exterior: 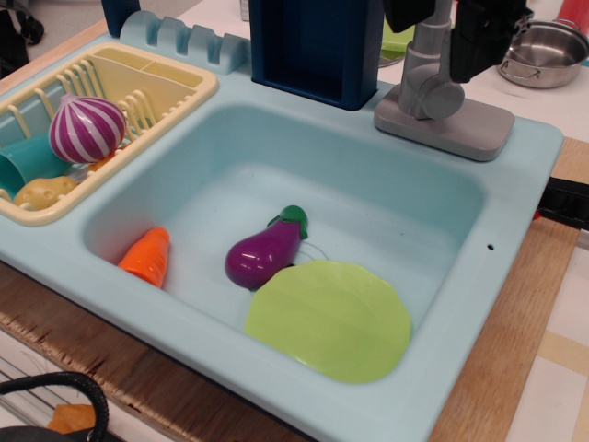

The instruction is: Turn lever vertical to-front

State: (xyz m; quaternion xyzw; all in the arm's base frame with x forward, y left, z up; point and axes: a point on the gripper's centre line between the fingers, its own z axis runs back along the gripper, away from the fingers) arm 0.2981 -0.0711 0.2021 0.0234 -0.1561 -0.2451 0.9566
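The toy faucet stands on its flat grey base plate (479,129) at the sink's back right rim. Its thick grey column (421,55) rises from the round grey hub (442,98). The thin lever does not show apart from these; the spot above the hub is covered by my black right finger (479,46). My gripper (439,51) hangs from the top edge. Its jaws stand apart on either side of the column, and it holds nothing that I can see.
The light blue sink (515,212) holds a purple eggplant (264,253), an orange carrot (147,255) and a green plate (329,319). A yellow dish rack (184,87) at the left holds a striped onion (86,128). A dark blue box (317,46) and a steel pot (545,51) stand behind.
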